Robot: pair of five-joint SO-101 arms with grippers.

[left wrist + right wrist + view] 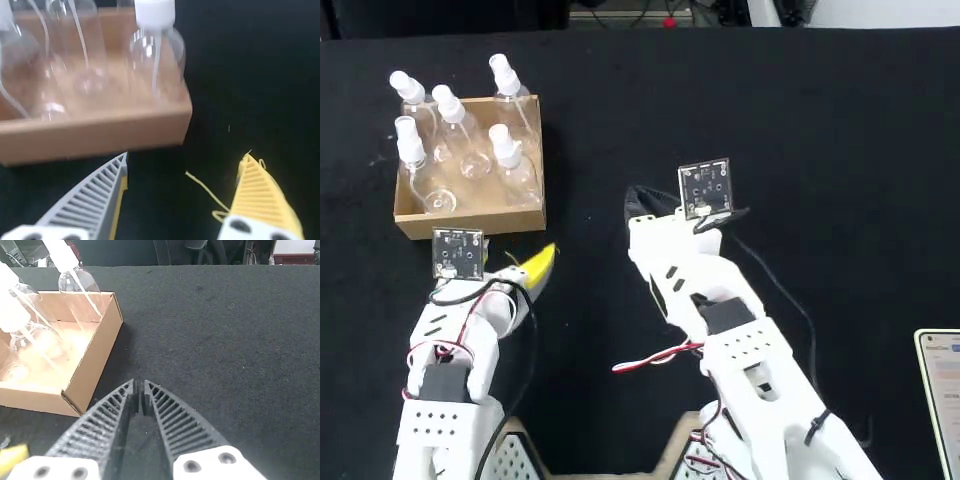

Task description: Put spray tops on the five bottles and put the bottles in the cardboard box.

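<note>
Left fingers (538, 265), seen from high, sit just beside the cardboard box (470, 222), where all five bottles (460, 140) stand with spray tops (447, 98) on. I judge the task finished; what's next is only a careful retreat. From my left wrist, those fingers are spread and empty, facing the box wall. From my right wrist, my right fingers (112, 412) are pressed together, empty, above the tabletop (225, 330).

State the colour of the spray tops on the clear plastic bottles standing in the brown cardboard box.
White; the spray tops show best in the high view.
</note>
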